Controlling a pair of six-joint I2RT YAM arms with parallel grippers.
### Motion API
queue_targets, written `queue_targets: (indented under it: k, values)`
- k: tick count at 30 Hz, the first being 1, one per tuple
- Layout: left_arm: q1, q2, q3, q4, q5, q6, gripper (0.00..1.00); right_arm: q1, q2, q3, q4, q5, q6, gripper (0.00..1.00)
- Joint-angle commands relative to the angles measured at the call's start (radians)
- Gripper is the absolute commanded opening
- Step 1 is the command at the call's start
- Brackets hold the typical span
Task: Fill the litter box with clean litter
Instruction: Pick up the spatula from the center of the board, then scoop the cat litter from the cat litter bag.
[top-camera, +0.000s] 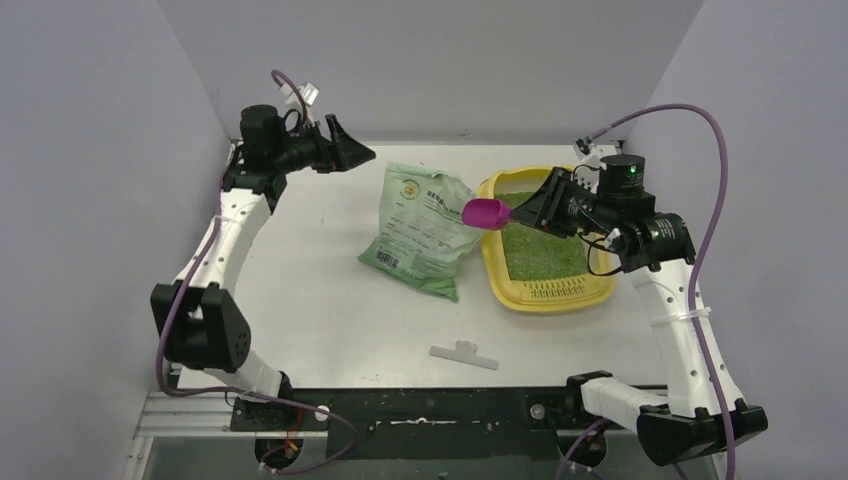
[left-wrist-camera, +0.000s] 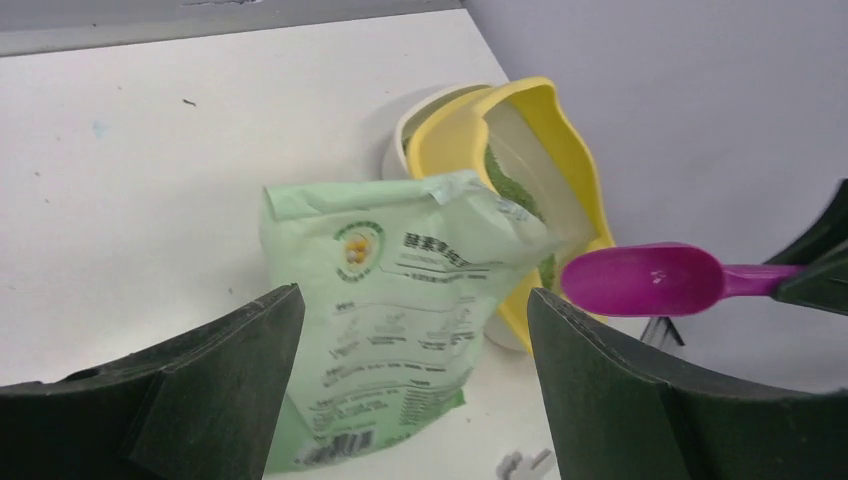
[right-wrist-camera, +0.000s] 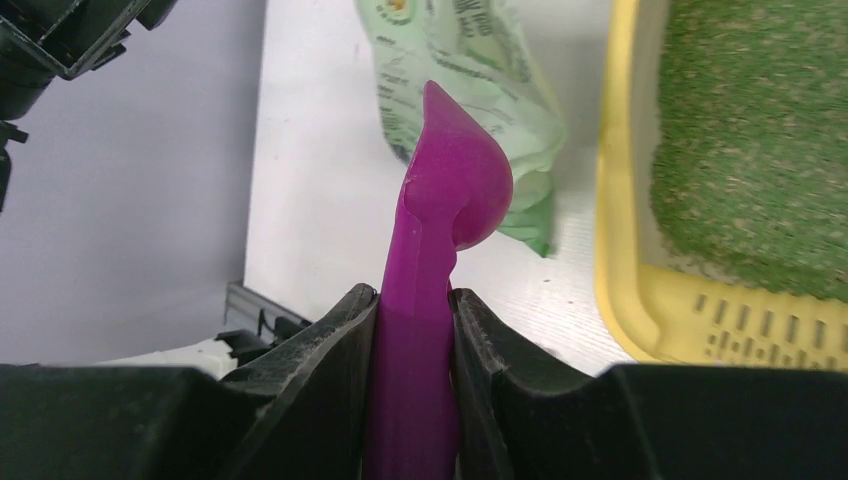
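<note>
Currently: right jaws clenched on the handle of the magenta scoop (top-camera: 487, 213). Its bowl hangs between the green bag (top-camera: 420, 232) and the litter box (top-camera: 545, 297), with no granules visible in it. The box sits on the table (top-camera: 320, 300) at right, just beside the bag, and clean litter (top-camera: 540, 248) covers most of its floor. Left jaws released, raised well apart from the bag. Judged step: scoop due a refill. Next move calls for entering the bag's slack mouth; the left arm may need to hold it open.
</note>
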Motion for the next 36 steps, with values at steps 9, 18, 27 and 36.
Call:
queue_targets:
  k: [9,18,27,36]
  values:
    - [-0.058,0.495,0.570,-0.426,0.332,0.648,0.75,-0.016,0.061,0.198,-0.204,0.294,-0.082,0.00]
    - [-0.121,0.702,0.894,-0.679,0.300,0.879,0.81,-0.022,0.085,0.242,-0.234,0.295,-0.086,0.00]
    - [-0.179,0.869,1.146,-1.103,0.229,1.174,0.84,-0.029,0.090,0.273,-0.248,0.288,-0.096,0.00]
    - [-0.219,0.895,1.170,-1.174,0.123,1.250,0.74,-0.029,0.086,0.275,-0.248,0.269,-0.092,0.00]
